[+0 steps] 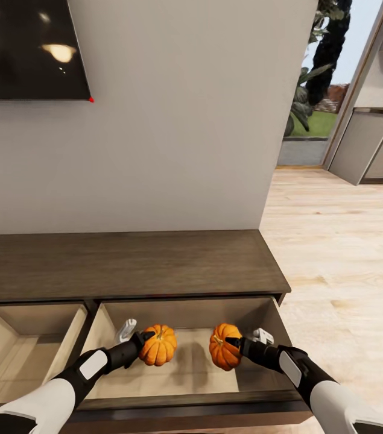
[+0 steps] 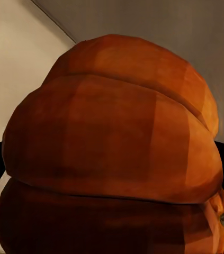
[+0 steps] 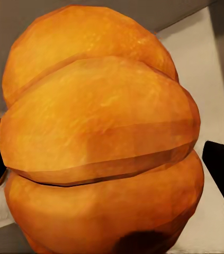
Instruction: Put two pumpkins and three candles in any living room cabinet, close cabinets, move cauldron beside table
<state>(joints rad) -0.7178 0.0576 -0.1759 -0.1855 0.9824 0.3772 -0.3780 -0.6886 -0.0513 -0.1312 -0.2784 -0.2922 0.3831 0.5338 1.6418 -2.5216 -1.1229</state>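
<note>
Over the open drawer of the long dark-brown wood cabinet (image 1: 125, 265), each gripper — left (image 1: 143, 346), right (image 1: 234, 345) — pinches a small ribbed orange pumpkin (image 1: 158, 345) (image 1: 224, 346) — released from this height, either might bounce or roll out.

The cabinet (image 1: 125, 265) has a dark-brown wood top with fine streaked grain and a matt finish; the drawer (image 1: 185, 361) open beneath the jaws is lined in pale beige, smooth and flat. The left pumpkin (image 1: 158, 345), held in the left gripper (image 1: 145, 341), has a ribbed orange skin, dull and slightly mottled, with deeper brown shade in the left wrist view. The right pumpkin (image 1: 224, 346), in the right gripper (image 1: 234, 343), looks lighter, with a soft sheen. The arms wear glossy white and matt black plastic shells. Beyond, the wall (image 1: 185, 120) is plain matt grey, the floor (image 1: 342, 253) pale wood planks, and the dark screen (image 1: 25, 48) is glossy with reflected lights.
</note>
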